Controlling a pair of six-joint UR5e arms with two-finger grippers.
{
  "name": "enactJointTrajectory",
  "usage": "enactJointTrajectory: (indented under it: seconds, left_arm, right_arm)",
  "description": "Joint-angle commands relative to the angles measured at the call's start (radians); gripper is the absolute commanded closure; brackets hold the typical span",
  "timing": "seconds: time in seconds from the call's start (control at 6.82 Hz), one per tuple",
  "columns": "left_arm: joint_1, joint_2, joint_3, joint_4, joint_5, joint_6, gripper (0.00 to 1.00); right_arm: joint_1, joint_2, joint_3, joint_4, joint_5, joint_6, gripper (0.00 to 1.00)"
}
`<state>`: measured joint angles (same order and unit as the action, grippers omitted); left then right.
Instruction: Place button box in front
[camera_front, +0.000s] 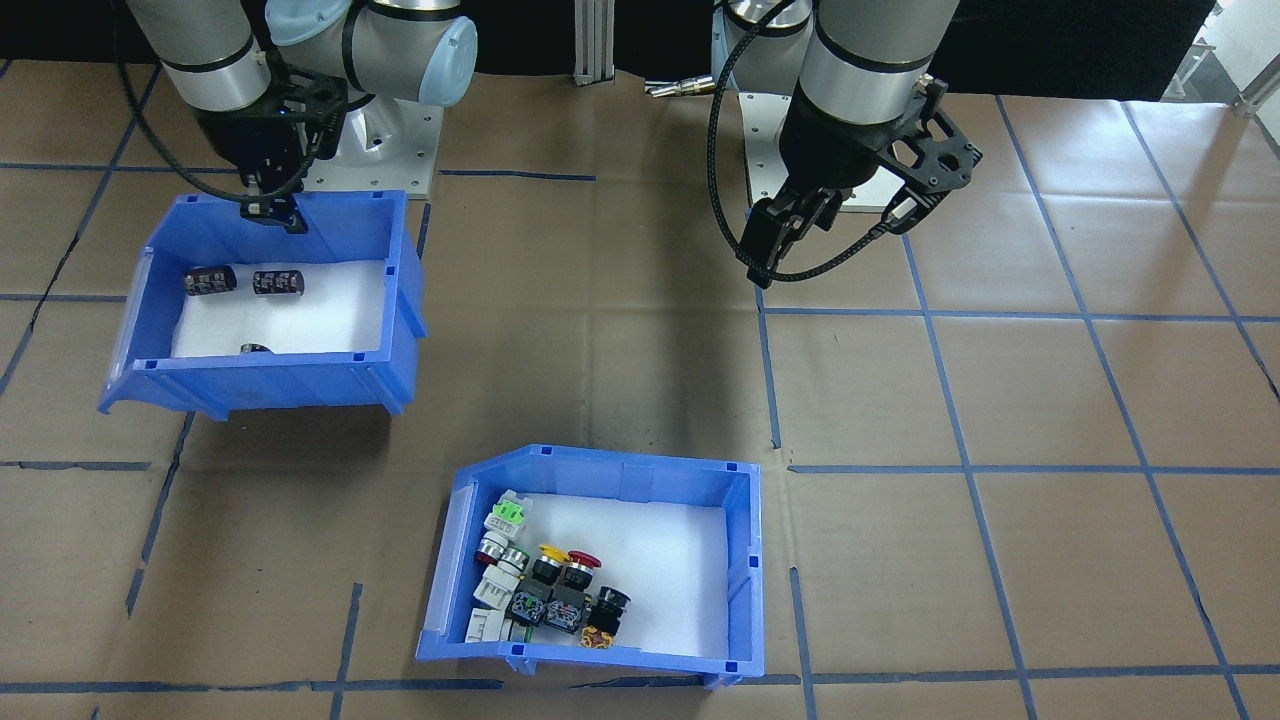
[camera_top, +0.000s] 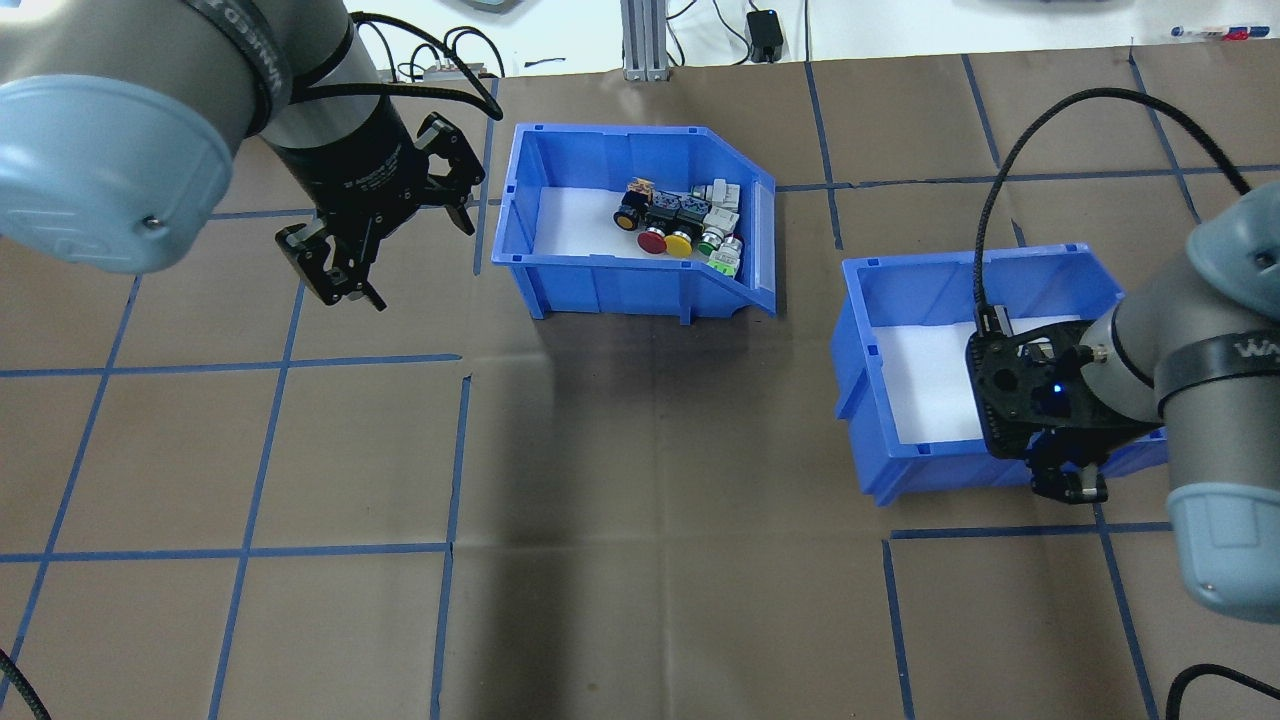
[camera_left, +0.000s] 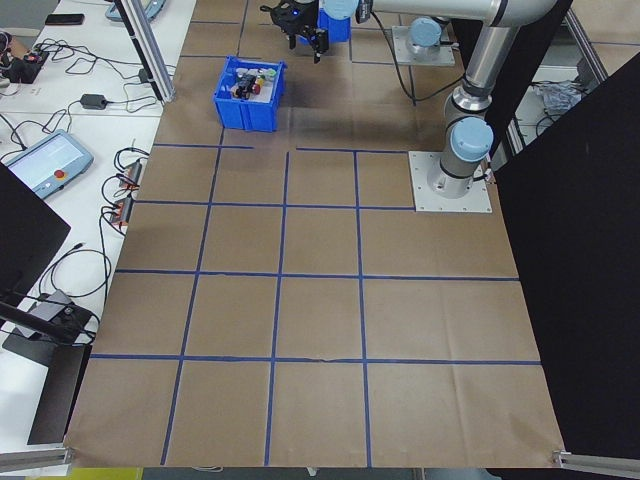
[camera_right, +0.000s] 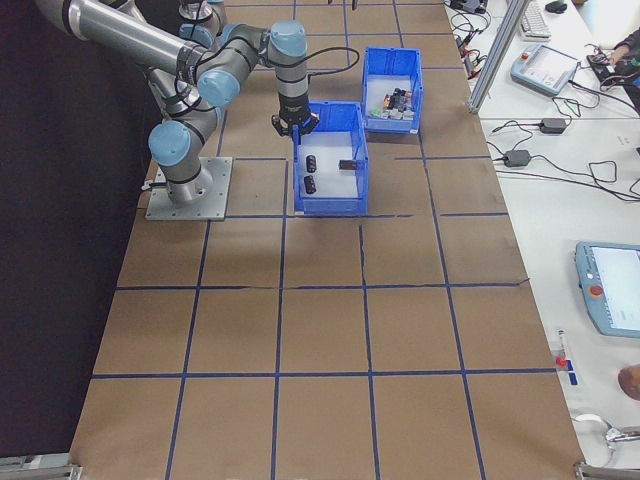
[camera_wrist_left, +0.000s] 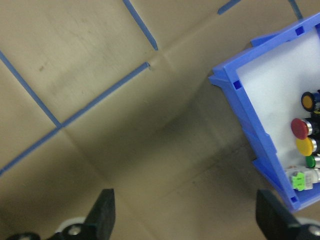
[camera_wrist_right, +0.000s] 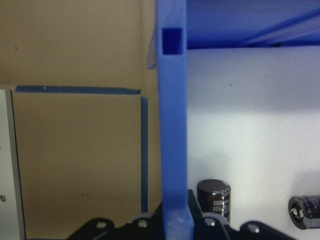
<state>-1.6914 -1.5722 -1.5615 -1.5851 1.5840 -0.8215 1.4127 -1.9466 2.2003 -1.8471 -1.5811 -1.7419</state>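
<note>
The button box (camera_front: 660, 570) is a blue bin with a white floor, standing on the table away from the robot. Coloured push-buttons (camera_front: 545, 585) are clustered at one end of it. The overhead view shows the button box (camera_top: 620, 285) to the right of my left gripper (camera_top: 330, 270), which hangs open and empty, well apart from it. In the left wrist view the button box (camera_wrist_left: 250, 120) is at the right edge. My right gripper (camera_front: 272, 212) is shut on the near wall of a second blue bin (camera_front: 270, 385) holding black parts (camera_front: 277, 283).
The second bin (camera_top: 905, 470) casts a wide shadow and looks slightly raised. In the right wrist view its wall (camera_wrist_right: 172, 125) runs between the fingers. Brown paper with blue tape lines covers the table. Both arm bases (camera_front: 370, 150) stand at the robot's edge.
</note>
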Motion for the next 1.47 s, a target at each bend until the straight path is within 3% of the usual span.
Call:
enactJointTrajectory:
  seconds: [0.0,0.59,1.03,1.32]
  left_arm:
    - [0.009,0.041,-0.012,-0.023,0.017,0.343,0.01]
    - [0.01,0.08,-0.029,0.009,0.004,0.825,0.0]
    - [0.019,0.103,0.001,-0.002,0.016,0.817,0.0]
    - [0.019,0.106,0.003,-0.006,0.013,0.834,0.0]
  right_arm:
    - [0.162,0.024,0.004,-0.014,-0.003,0.189,0.99]
    - [0.472,0.179,0.004,-0.177,-0.037,0.534,0.98]
    - [0.661,0.303,-0.002,-0.334,-0.068,0.685,0.98]
    - [0.703,0.321,-0.002,-0.353,-0.08,0.74,0.98]
